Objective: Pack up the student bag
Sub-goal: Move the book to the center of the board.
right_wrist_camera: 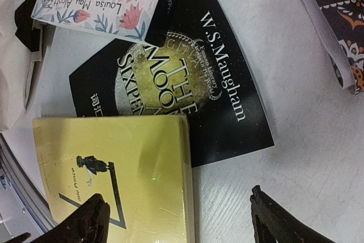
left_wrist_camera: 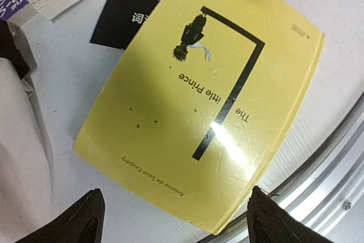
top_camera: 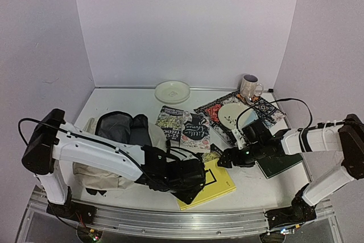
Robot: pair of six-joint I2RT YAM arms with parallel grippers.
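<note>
The left gripper (left_wrist_camera: 176,229) hangs wide open and holds nothing. Its two dark fingers straddle the near edge of the yellow book (left_wrist_camera: 193,101), which lies flat on the table (top_camera: 114,101). At about two o'clock from it in the top view, the right gripper (right_wrist_camera: 179,226) also stands wide open and empty, over the far corner of the yellow book and the black book (right_wrist_camera: 210,83) that is tucked partly beneath it. At twelve o'clock from the left gripper lie two more books side by side, one of them floral-covered (top_camera: 194,131). The student bag (top_camera: 91,172) slumps at nine to ten o'clock under the left arm, its dark mouth open towards the back wall.
</note>
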